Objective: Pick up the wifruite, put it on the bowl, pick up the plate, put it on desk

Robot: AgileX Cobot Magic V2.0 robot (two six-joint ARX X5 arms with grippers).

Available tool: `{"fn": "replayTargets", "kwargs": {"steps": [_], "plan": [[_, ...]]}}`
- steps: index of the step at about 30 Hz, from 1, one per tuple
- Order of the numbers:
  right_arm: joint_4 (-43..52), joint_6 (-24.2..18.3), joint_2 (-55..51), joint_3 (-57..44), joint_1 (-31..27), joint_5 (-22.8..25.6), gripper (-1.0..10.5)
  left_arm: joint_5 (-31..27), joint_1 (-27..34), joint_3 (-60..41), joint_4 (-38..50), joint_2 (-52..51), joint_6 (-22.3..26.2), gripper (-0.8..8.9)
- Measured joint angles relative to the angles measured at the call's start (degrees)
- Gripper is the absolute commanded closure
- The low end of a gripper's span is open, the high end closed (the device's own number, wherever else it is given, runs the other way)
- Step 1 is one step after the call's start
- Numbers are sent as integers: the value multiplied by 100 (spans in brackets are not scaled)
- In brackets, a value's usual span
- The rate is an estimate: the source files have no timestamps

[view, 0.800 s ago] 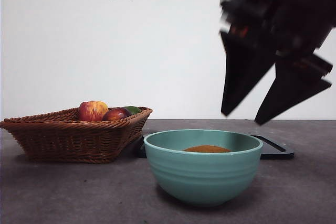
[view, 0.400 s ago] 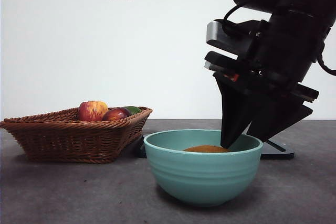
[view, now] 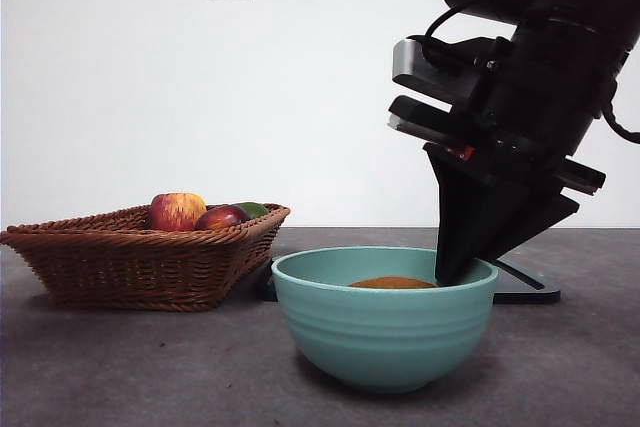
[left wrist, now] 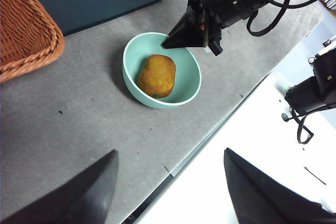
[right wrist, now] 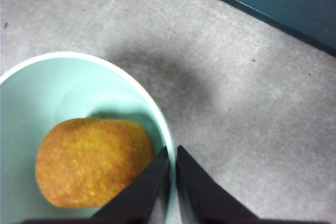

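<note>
Wifruite (right wrist: 93,162) lies inside bowl (view: 385,332), so first step looks done. Right tool (right wrist: 172,169) came down from high above bowl within last second; now jaws pinch bowl's rim, one inside, one outside. Bowl shifted slightly toward basket (view: 140,257). Plate (view: 520,287) behind bowl untouched on counter (view: 120,367). Left tool (left wrist: 168,182) waits spread wide, holding nothing, well apart from bowl.
</note>
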Motion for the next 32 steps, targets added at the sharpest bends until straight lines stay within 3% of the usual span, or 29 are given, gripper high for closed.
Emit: {"fn": "replayTargets", "kwargs": {"steps": [8, 13, 19, 32], "plan": [[-280, -17, -31, 796, -153, 35, 936, 2, 0, 0, 2, 0, 24, 501], [-299, -131, 35, 1375, -833, 44, 936, 2, 0, 0, 2, 0, 39, 501], [-297, -354, 944, 2284, -1410, 39, 936, 2, 0, 0, 2, 0, 39, 501], [-79, -501, 2321, 2879, -1561, 33, 936, 0, 0, 0, 2, 0, 39, 501]]}}
